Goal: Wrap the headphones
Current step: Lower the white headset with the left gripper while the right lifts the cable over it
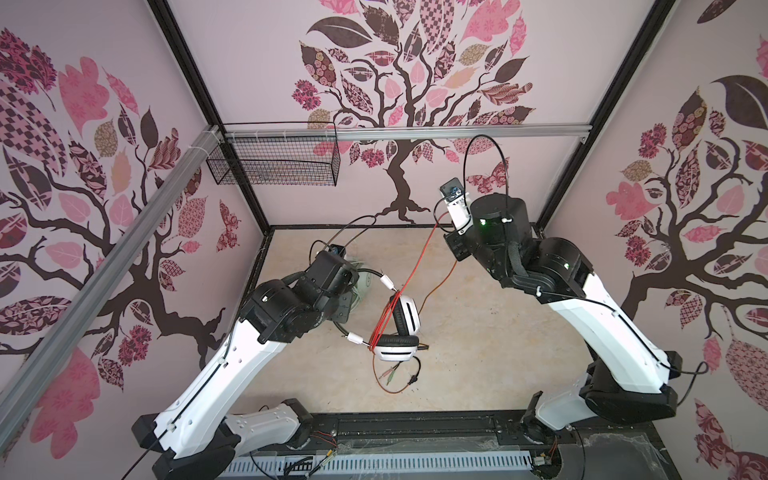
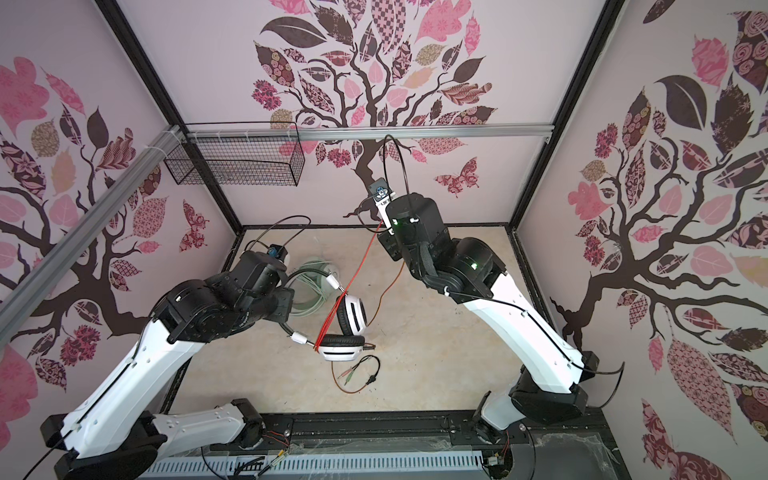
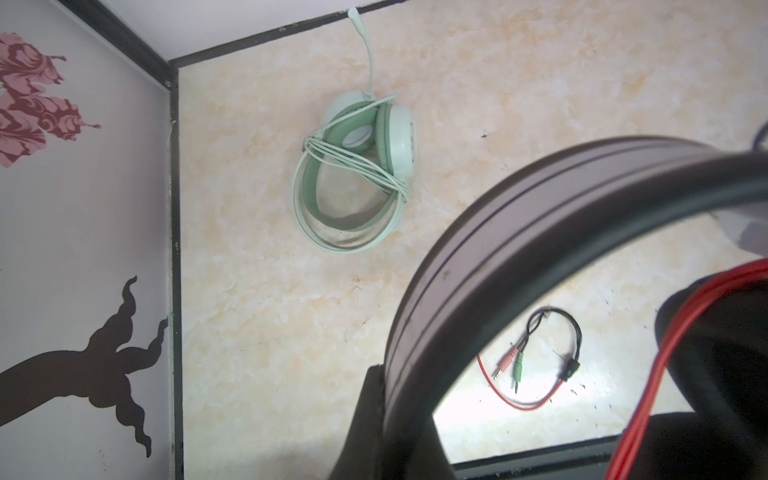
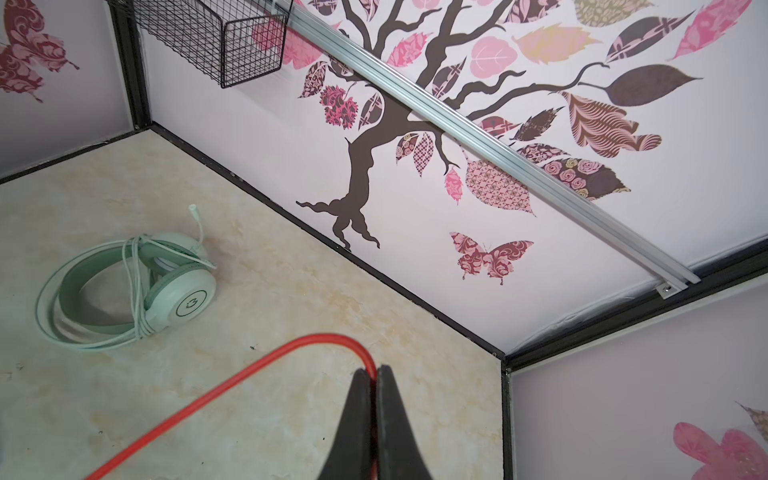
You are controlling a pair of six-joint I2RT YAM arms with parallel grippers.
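The white-and-black headphones (image 1: 409, 318) (image 2: 353, 318) hang above the table with several turns of orange-red cable (image 1: 384, 324) round them. My left gripper (image 3: 399, 436) is shut on their black band (image 3: 540, 216). From the wraps the cable (image 4: 249, 374) runs up and back to my right gripper (image 4: 376, 370) (image 1: 448, 237), which is shut on it. The cable's tail with pink and green plugs (image 3: 515, 365) (image 1: 390, 372) lies on the table below. The mint-green headphones (image 3: 357, 178) (image 4: 124, 291) lie near the back left corner, their pale cable wound round them, partly hidden by my left arm in both top views.
A black wire basket (image 1: 274, 162) (image 4: 216, 37) hangs from the rail on the back wall, at the left. Patterned walls close off the table at the back and both sides. The beige table top (image 1: 478, 340) spreads out under my right arm.
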